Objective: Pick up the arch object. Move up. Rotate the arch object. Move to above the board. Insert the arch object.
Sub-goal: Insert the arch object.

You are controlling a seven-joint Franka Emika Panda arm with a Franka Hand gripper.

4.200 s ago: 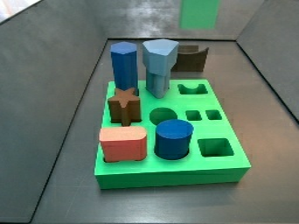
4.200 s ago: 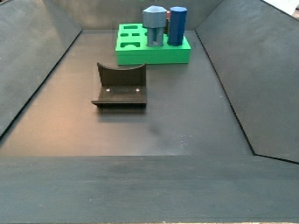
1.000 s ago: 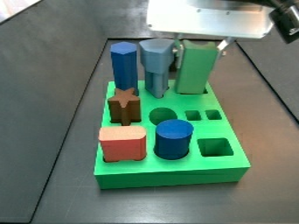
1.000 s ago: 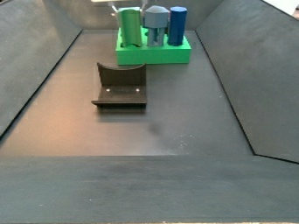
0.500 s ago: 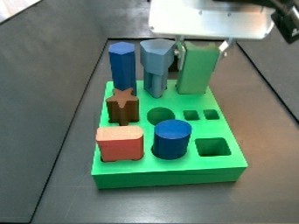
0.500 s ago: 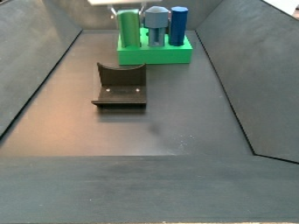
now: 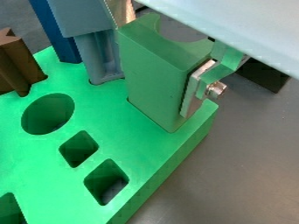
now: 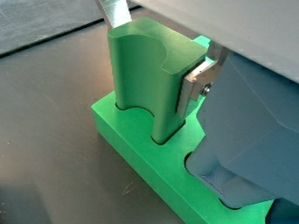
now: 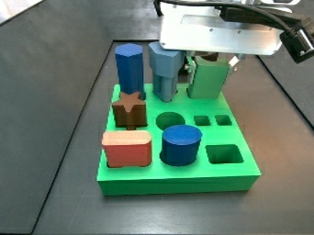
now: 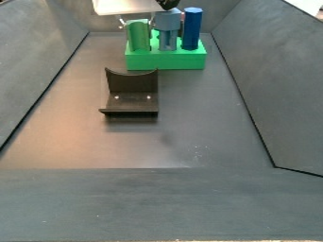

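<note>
Board (image 9: 240, 174) first: the bright green slab lies on the dark floor, carrying blue pegs (image 9: 130, 69), a grey peg (image 9: 164, 69) and a red block (image 9: 127, 150). Standing upright at its far right corner, the arch object (image 9: 208, 78) has its lower end in a slot, long axis vertical, directly under the gripper (image 7: 163, 70). Silver fingers (image 8: 201, 84) pinch its sides, so seating it means pushing straight down.
</note>
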